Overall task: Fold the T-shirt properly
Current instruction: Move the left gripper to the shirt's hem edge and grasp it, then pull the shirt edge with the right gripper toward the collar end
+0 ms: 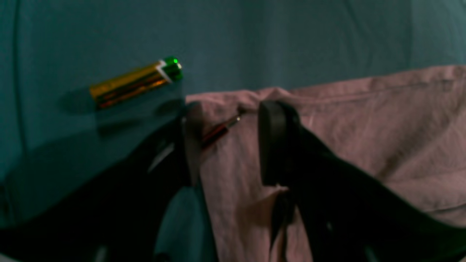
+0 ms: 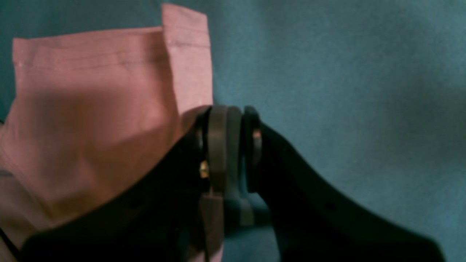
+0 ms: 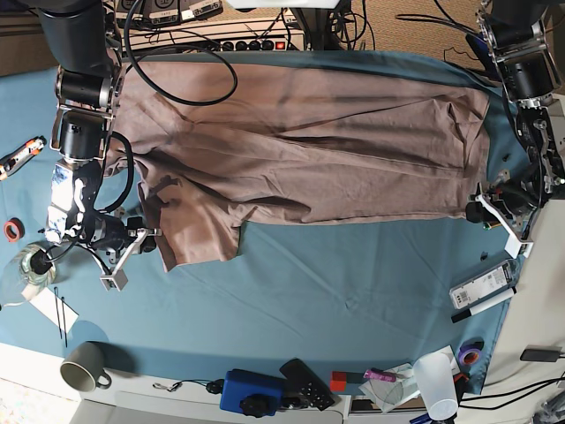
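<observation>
The T-shirt (image 3: 300,141) lies spread across the far half of the counter (image 3: 353,291) on its teal cloth, partly folded lengthwise, one sleeve toward the near side. The right gripper (image 2: 227,120) is at the sleeve edge; its fingers (image 2: 217,145) are pressed together, with pink cloth beside them, but whether cloth is pinched cannot be told. The left gripper (image 1: 225,142) is at the hem corner, its fingers (image 1: 273,142) apart, straddling the cloth edge. A battery (image 1: 136,83) lies just beside that corner.
</observation>
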Robot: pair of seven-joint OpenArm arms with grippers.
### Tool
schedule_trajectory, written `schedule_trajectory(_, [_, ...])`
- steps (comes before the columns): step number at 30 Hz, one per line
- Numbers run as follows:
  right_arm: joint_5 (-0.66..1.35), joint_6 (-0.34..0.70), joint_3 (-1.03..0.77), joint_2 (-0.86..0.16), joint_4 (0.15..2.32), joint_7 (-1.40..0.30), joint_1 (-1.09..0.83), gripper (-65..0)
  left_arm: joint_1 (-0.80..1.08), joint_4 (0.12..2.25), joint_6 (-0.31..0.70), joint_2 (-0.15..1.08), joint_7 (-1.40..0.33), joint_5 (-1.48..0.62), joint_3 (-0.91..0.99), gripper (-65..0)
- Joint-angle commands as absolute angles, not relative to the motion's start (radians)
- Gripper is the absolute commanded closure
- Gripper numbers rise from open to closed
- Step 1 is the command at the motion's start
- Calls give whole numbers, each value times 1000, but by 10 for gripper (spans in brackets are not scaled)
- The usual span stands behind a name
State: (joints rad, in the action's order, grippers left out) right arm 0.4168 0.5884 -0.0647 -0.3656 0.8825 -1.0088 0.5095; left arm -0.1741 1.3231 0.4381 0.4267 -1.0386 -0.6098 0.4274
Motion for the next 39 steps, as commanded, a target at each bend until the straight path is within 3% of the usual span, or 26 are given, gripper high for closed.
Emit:
schedule_trajectory(1, [395,587,-65,-377,886,-1050,521,-91,-194,1336,437,446,-1018,-601,434,-260])
schedule_trajectory(15, [396,587,-65,-377,886,-1059,521,-91,-221,1196,409,446,-934,-538,434,-260])
schedule_trajectory(24, [395,587,-65,-378,886,-1066,521,-91,-274,1134,410,446,-966,-538,434,-257])
schedule_trajectory(35, [396,587,-65,-380,886,-1065,521,-91,-274,1134,446,446,-1025,-531,434,-157])
schedule_trajectory(39, [395,586,-66,-380,886,-1065,521,-86,-274,1134,447,446,-1037,-532,434,0])
